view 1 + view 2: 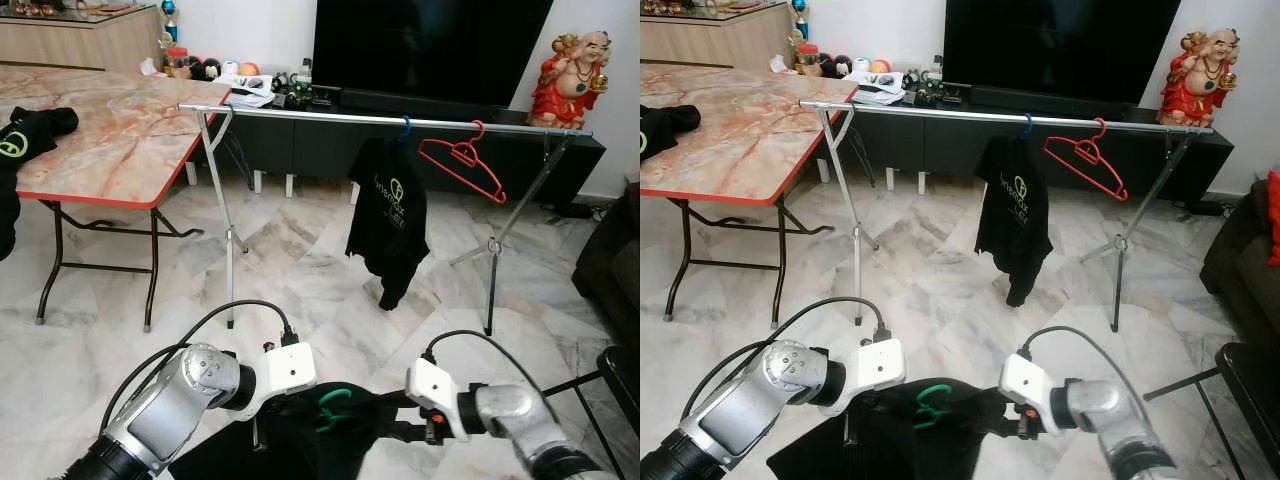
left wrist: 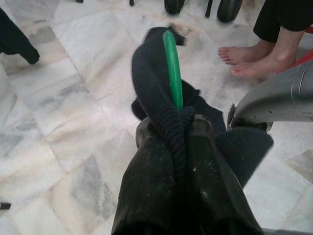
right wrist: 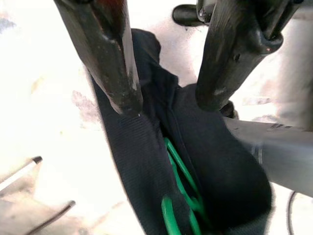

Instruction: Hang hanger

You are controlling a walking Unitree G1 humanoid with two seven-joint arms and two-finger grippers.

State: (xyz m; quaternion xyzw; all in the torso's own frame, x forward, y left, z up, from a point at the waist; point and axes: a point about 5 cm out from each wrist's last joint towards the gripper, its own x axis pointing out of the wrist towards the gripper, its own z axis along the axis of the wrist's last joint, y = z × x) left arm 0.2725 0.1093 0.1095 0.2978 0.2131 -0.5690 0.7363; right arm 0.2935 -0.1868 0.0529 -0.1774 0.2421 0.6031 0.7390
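Carrying step: left gripper (image 2: 178, 127) fingers pinch the shirt (image 1: 320, 435) collar around the green hanger (image 1: 333, 408), low before the robot; right gripper (image 3: 168, 100) stands wide beside it. Next, lift the hook onto the rail (image 1: 330, 116) near its middle.

Our left gripper (image 2: 183, 134) gripped a black garment (image 2: 156, 98) at its collar, with a green hanger hook (image 2: 172, 63) rising from it, above the marble floor (image 2: 73, 122) near a person's bare feet (image 2: 249, 58).
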